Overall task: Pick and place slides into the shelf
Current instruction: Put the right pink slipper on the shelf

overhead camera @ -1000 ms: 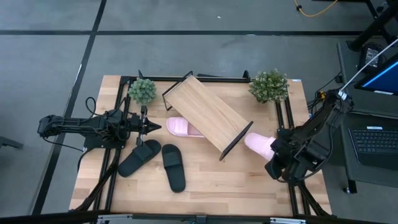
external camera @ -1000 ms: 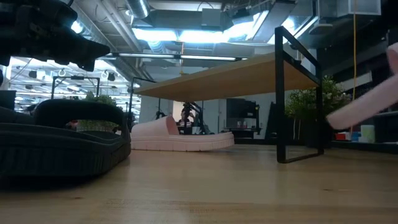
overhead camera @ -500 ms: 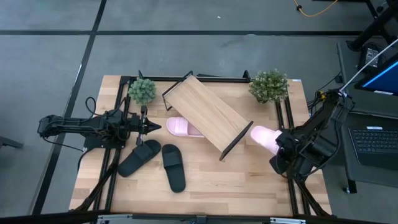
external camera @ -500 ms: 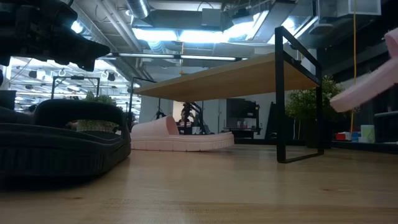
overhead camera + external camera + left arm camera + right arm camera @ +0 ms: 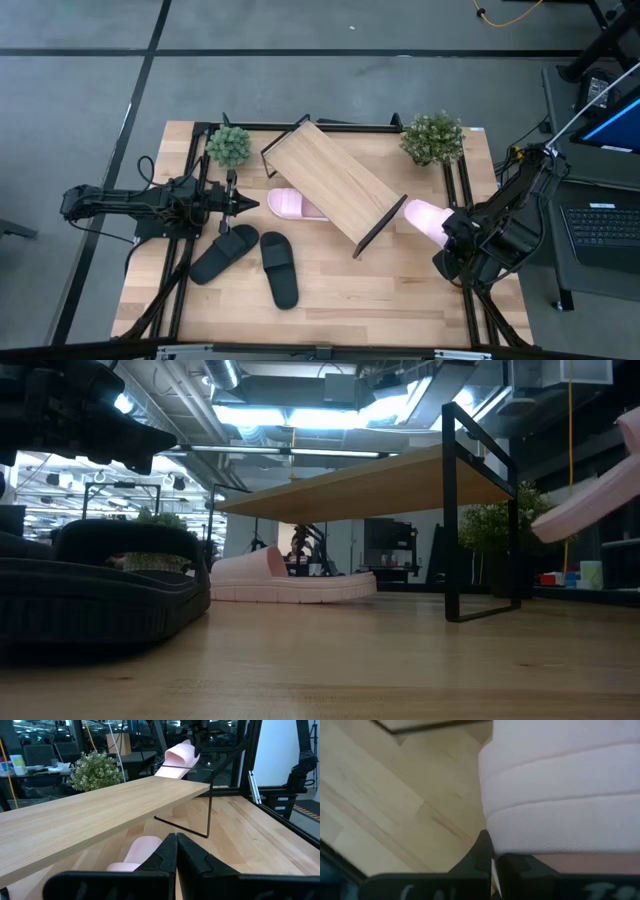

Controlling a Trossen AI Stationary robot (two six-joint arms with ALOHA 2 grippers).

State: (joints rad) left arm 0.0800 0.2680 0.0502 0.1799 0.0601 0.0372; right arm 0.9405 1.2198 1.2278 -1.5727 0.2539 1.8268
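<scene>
My right gripper (image 5: 447, 232) is shut on a pale pink slide (image 5: 424, 217) near the table's right edge, just beyond the shelf's right end. The low view shows this slide (image 5: 590, 505) in the air, tilted. The shelf (image 5: 335, 185), a wood-grain board on a black frame, stands slantwise mid-table. A second pink slide (image 5: 286, 205) lies on its sole partly under the board. Two black slides (image 5: 225, 253) (image 5: 280, 268) lie on the table at the near left. My left gripper (image 5: 245, 203) waits shut and level at the left, pointing toward the shelf. My right gripper pinches the pink slide between its two fingers at the end (image 5: 492, 847) turned toward the table's right edge; the slide itself hides which part. The fingers come from above, pointing steeply down. The slide is lifted clear and tilted, its free end (image 5: 545, 528) lower, toward the shelf.
Two small potted plants (image 5: 229, 145) (image 5: 432, 137) stand at the far edge, one beside each end of the shelf. The shelf's black end frame (image 5: 380, 225) is close to the held slide. Bare tabletop (image 5: 380, 290) lies near the front edge, to the right of the black slides.
My right gripper has gone up a little with the pink slide, which has shifted slightly toward the far edge and hangs a bit higher above the table. Over the last half second it has moved only slightly.
</scene>
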